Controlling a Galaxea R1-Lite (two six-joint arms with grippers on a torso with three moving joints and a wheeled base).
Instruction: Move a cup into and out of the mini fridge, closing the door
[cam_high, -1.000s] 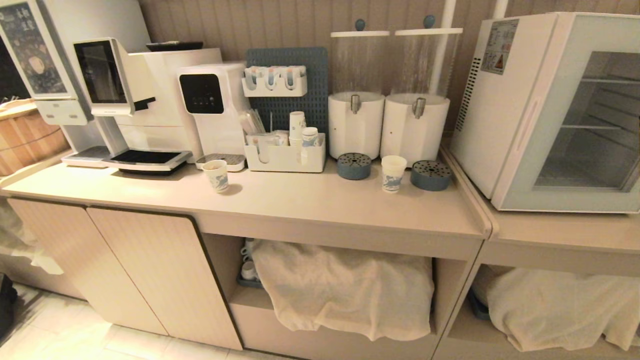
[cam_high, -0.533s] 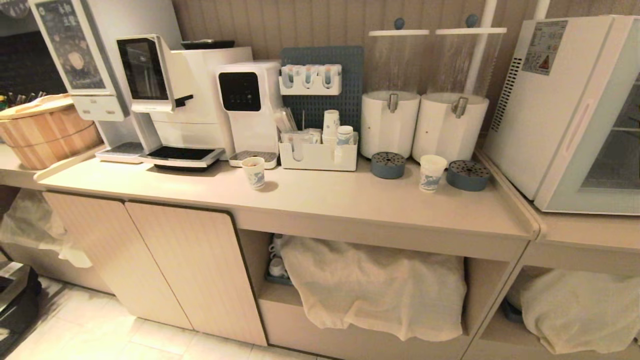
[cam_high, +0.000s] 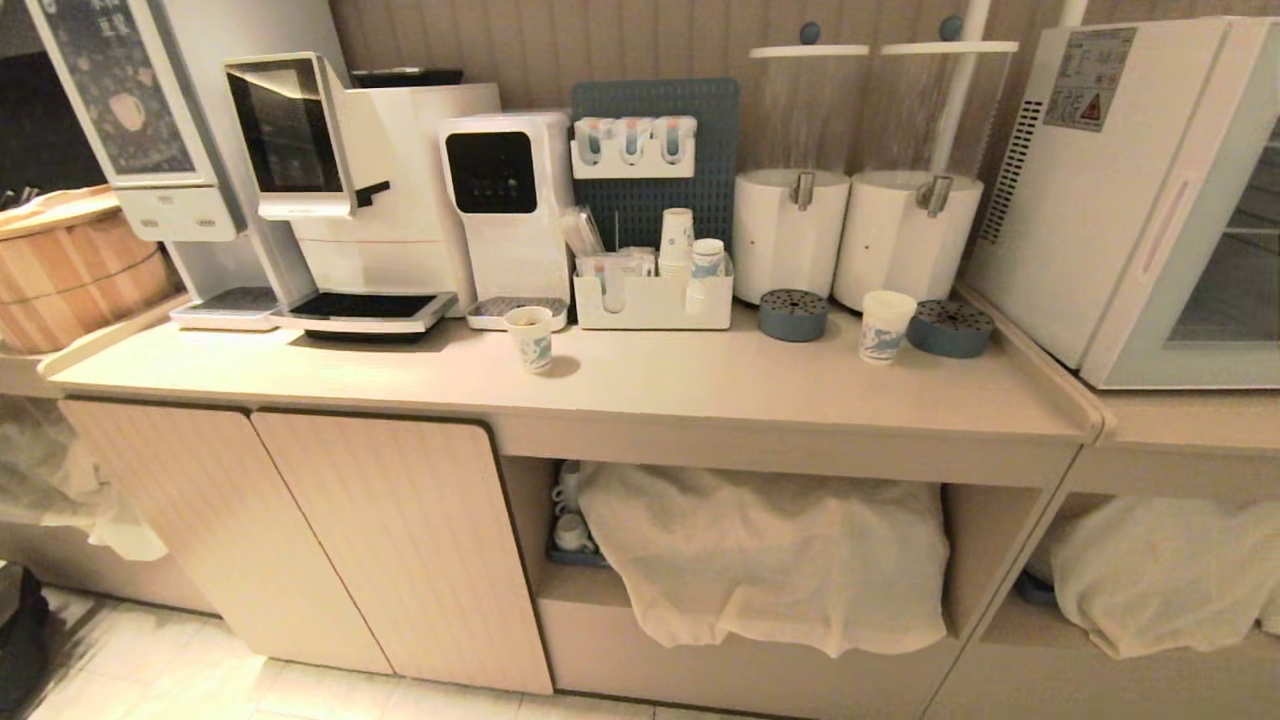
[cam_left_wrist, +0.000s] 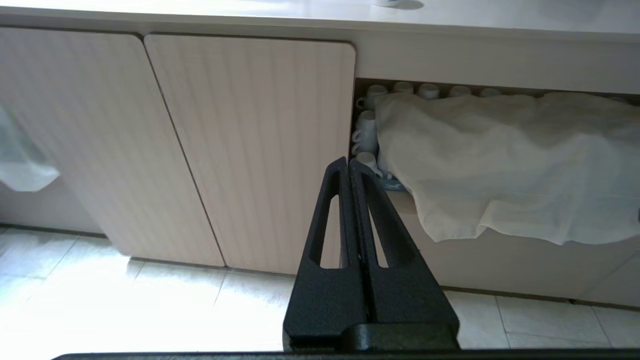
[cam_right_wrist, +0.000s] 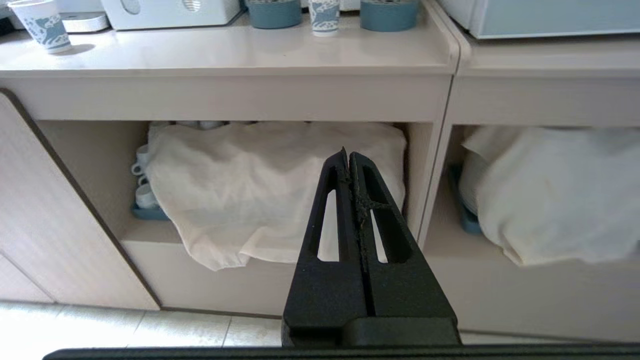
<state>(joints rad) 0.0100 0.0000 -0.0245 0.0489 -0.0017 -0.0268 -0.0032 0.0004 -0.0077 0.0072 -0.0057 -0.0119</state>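
Both sets of jaws, left jaws and right jaws, hang pressed shut and empty, down by the cabinet fronts below the counter. My view has swung over the last second, pushing the mini fridge toward the edge, so I judge I'm lining up. Above my right jaws, the cup waits between the two blue drip trays
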